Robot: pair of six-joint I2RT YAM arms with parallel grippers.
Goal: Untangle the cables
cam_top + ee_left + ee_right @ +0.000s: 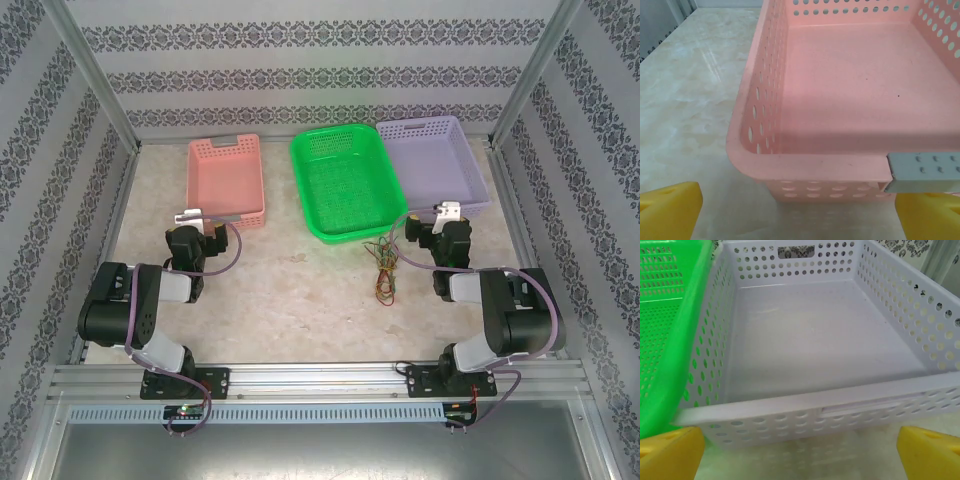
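Cables (383, 268): tangled heap on table (300, 290), centre-right, just below green basket (345, 238).
Left gripper (797, 215): jaws spread, empty, facing pink basket (790, 162).
Right gripper (800, 450): jaws spread, empty, facing purple basket (790, 407).

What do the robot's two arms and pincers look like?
The left arm and right arm have black joints and pale grey links, each trailing a purple cable. The left pincer and right pincer carry yellow pads.
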